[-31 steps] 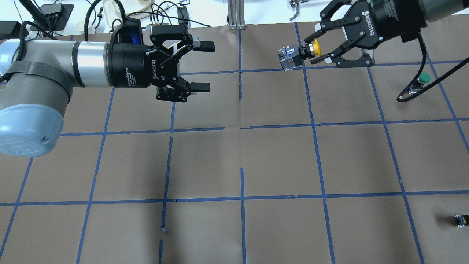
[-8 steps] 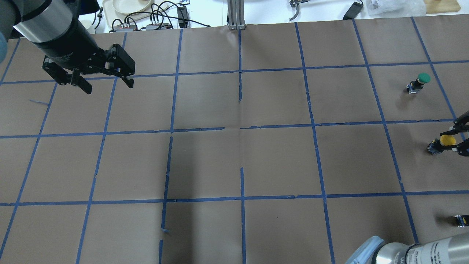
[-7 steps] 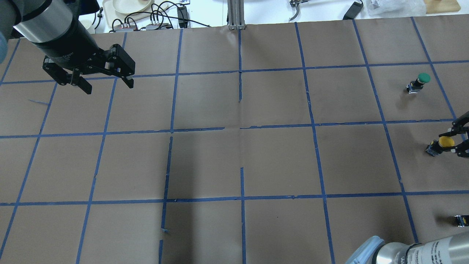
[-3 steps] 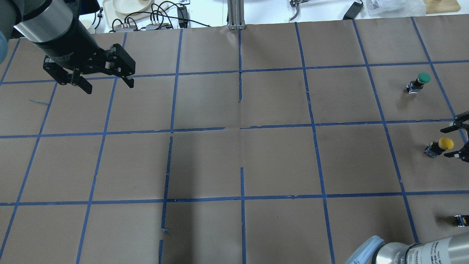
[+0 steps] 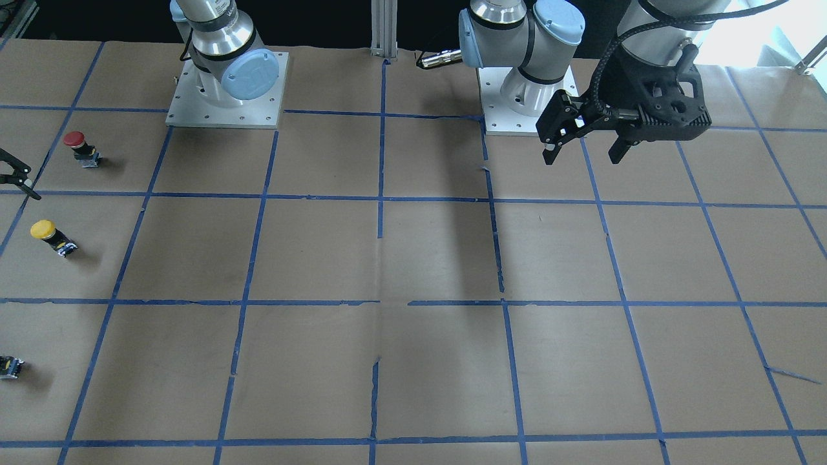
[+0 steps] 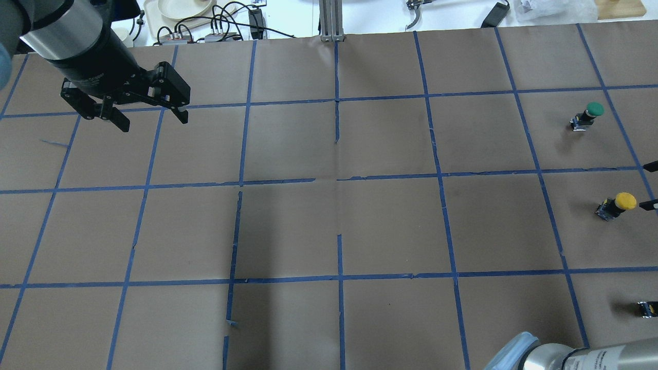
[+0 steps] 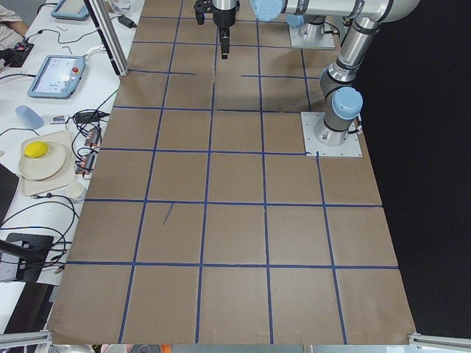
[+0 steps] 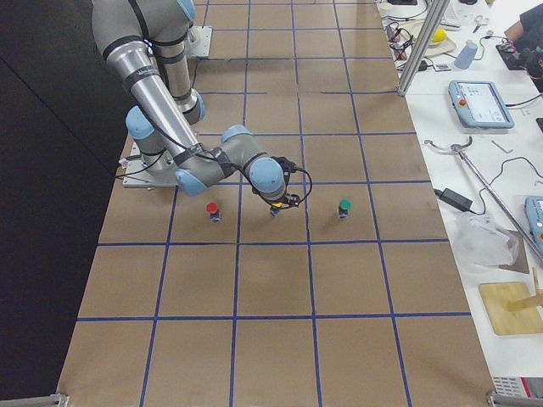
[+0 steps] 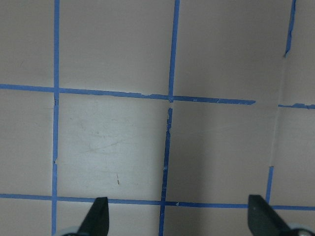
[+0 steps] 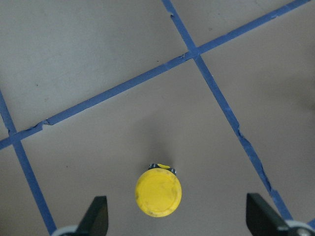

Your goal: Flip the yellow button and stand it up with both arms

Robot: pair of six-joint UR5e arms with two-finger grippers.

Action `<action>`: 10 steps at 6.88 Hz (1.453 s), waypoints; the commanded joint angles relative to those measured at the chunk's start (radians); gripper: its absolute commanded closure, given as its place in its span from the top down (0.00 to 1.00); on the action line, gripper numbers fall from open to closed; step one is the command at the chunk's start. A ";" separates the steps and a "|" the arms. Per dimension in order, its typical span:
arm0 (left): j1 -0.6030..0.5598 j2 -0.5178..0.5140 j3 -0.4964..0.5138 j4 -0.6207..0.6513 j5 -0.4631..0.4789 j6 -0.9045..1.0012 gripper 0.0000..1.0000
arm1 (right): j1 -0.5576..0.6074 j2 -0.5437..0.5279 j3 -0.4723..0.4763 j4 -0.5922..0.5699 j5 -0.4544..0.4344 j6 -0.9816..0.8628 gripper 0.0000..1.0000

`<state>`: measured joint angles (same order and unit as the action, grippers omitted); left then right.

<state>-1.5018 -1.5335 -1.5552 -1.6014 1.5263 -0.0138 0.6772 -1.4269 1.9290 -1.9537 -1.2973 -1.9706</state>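
The yellow button (image 6: 619, 203) stands cap up on the brown paper at the table's right side, free of both grippers. It also shows in the front view (image 5: 48, 234) and in the right wrist view (image 10: 158, 192), seen from above. My right gripper (image 6: 650, 185) is open and empty, with only its fingertips showing at the frame's edge beside the button. In the right wrist view (image 10: 179, 223) its fingers stand wide apart on either side of the cap. My left gripper (image 6: 153, 122) is open and empty above the far left of the table, as the front view (image 5: 581, 157) also shows.
A green button (image 6: 591, 114) stands beyond the yellow one, and a red button (image 5: 79, 145) stands nearer the robot's base. The red button's black base shows at the right edge. Cables and a plate lie beyond the far edge.
My right gripper carried the yellow button from mid-air to the table's right side, opened, let it go and drew back up. The left gripper has moved to the left and now holds still.
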 commanded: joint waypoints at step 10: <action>0.000 0.001 0.000 0.000 0.002 0.000 1.00 | 0.853 -0.206 -0.308 0.424 -0.244 2.120 1.00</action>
<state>-1.5012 -1.5325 -1.5556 -1.6015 1.5279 -0.0138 1.4380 -1.6939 1.6927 -1.5479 -1.4805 0.0594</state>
